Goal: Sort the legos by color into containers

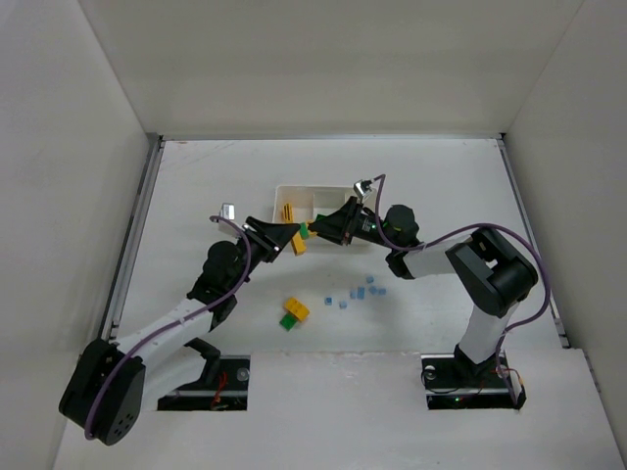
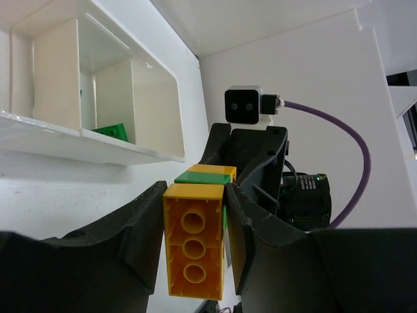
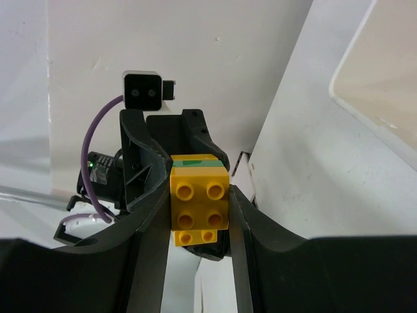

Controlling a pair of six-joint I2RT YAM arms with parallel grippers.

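Separation of a joined yellow-green lego block (image 1: pixel 299 241) is judged to be the step in hand. The block is held off the table, just beside the white tray (image 1: pixel 313 187) at the tray's 6 o'clock edge. The left gripper (image 2: pixel 195 242) is clamped on the end with the hollow yellow underside. The right gripper (image 3: pixel 199 215) is clamped on the opposite, studded yellow end. A green layer is seen between the two ends.

A yellow lego (image 1: pixel 286 212) is seen in the tray's 9 o'clock compartment, and a green lego (image 2: pixel 112 130) in another. A second yellow-green pair (image 1: pixel 294 313) lies at 6 o'clock from the held block. The light blue pieces (image 1: pixel 361 292) are scattered at its 4 o'clock.

Several failures can be foreseen:
- If the pull is uneven, the block may be levered out of one pair of jaws and dropped.
- If both grips bear on parts that stay joined, nothing would be parted.
- The tray, being so near, may be knocked by either wrist.
- A freed half may fall into a wrong compartment.
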